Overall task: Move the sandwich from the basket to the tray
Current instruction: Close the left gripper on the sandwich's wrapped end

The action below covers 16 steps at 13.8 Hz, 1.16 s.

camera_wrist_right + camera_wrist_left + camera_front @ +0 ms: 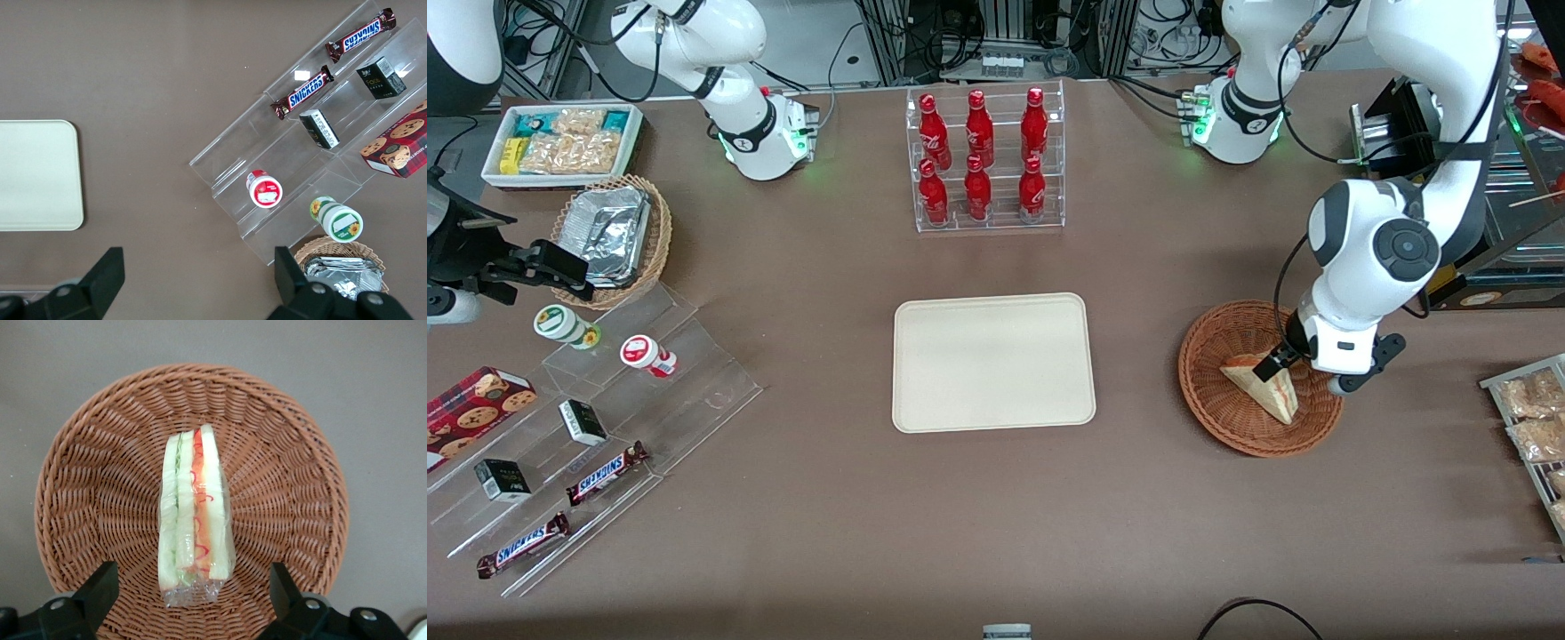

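Left gripper (1273, 363) hangs well above the basket (1213, 391), right of frame centre in the front view, directly above the sandwich (1264, 388). Jaws spread wide, one finger (100, 587) on each flank of the wedge, neither touching it as far as the wrist view shows.

Sandwich (195, 513) lies in the middle of the basket (87, 493), clear-wrapped, cut edge up: pale bread, green layer on one side, red on the other. No readable label on the wrap.

Tray (993, 363) sits at frame centre in the front view, bare, well apart from the basket toward the parked arm's end.

Readable writing: two SNICKERS bars (607, 473) on the clear acrylic step rack (694, 391), lower left of the front view; same lettering clear in the right wrist view (303, 92). Red bottles (978, 156) in a clear rack, upper centre, white script on them too small to read. Red cookie box (476, 404) with chocolate-chip cookie pictures at left edge, text unreadable. Two small dark boxes (583, 422) on the rack, print too small. Two round-lidded cups (645, 354), one red and white, one green and white, lids not legible.
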Available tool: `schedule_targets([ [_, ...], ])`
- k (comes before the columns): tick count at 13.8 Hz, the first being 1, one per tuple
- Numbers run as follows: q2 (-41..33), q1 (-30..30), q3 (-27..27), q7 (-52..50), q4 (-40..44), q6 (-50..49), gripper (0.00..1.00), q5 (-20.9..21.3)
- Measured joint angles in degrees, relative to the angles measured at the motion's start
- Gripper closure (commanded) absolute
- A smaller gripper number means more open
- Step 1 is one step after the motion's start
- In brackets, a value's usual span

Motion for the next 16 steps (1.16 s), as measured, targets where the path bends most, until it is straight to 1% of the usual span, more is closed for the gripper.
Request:
schedule_targets([
  [2, 1.3, 0.0, 0.0, 0.0, -0.1, 0.4, 0.0, 0.0],
  [3, 1.9, 0.0, 0.0, -0.1, -0.1, 1.1, 0.02, 0.0],
  [5, 3.0, 0.0, 0.0, -0.1, -0.1, 2.3, 0.27, 0.0],
  [8, 4.3, 0.0, 0.0, -0.2, -0.1, 3.3, 0.85, 0.0],
  [9, 4.6, 0.0, 0.0, -0.2, -0.1, 3.4, 1.0, 0.0],
  [13, 4.6, 0.0, 0.0, -0.6, 0.9, 3.3, 1.0, 0.0],
  [14, 4.3, 0.0, 0.0, -0.6, 1.9, 2.1, 1.0, 0.0],
  [16, 2.9, 0.0, 0.0, -0.6, 5.8, -5.1, 1.0, 0.0],
])
